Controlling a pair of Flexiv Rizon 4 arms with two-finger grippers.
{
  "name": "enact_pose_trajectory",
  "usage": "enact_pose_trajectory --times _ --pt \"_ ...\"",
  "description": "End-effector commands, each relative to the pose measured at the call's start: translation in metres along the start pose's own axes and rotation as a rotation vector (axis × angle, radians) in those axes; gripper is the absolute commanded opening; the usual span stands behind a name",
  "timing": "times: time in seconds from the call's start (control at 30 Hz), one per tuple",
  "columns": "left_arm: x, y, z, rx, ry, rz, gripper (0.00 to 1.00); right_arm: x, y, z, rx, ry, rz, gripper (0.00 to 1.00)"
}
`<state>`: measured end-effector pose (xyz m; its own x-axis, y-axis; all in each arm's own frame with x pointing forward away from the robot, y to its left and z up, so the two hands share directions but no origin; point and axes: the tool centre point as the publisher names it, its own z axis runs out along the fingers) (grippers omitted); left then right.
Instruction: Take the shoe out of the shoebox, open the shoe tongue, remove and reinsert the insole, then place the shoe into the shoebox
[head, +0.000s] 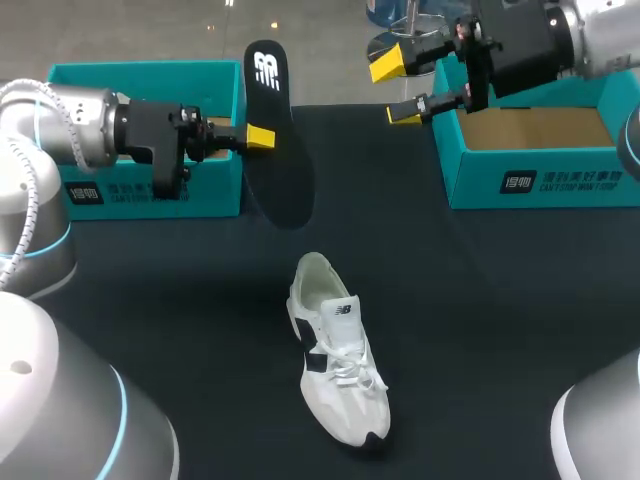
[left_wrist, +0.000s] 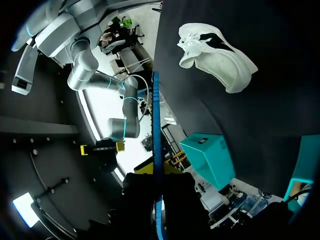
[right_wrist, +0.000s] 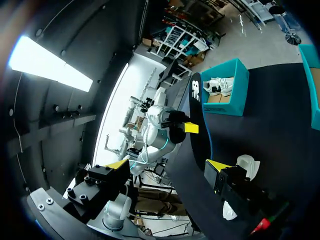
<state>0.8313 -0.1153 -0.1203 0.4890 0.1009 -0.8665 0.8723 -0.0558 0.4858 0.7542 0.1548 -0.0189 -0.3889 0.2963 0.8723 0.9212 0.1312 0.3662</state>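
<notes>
Half the job looks done: my left gripper (head: 258, 137) clamps the removed insole (head: 272, 130), my right gripper (head: 395, 88) hangs open and empty, and the shoe (head: 335, 350) below both awaits reinsertion and boxing.

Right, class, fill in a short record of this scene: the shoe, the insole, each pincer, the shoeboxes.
shoe: white with black patches, lying on the dark table, outside both boxes, toe toward the robot
insole: black, held on edge in the air, out of the shoe
left pincer: shut on the insole
right pincer: open, holding nothing, in the air by the right shoebox
left shoebox: teal, far left of the table
right shoebox: teal, far right
</notes>
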Motion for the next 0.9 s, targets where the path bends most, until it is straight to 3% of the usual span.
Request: enact_pose_trajectory --times 0.03,0.33,0.6,0.9 --pt "0.001 0.0 0.001 -0.001 -0.001 0.002 0.0 -0.005 0.001 0.004 0.011 -0.043 -0.002 1.0" --pt "0.001 0.0 0.001 -0.001 -0.001 0.002 0.0 -0.027 0.006 0.013 -0.002 -0.137 -0.002 1.0" --pt "0.001 0.0 0.001 -0.001 -0.001 0.002 0.0 -0.053 0.022 0.028 -0.023 -0.148 -0.048 1.0" --pt "0.001 0.0 0.001 -0.001 -0.001 0.002 0.0 -0.071 0.041 0.057 0.01 -0.133 -0.094 1.0"
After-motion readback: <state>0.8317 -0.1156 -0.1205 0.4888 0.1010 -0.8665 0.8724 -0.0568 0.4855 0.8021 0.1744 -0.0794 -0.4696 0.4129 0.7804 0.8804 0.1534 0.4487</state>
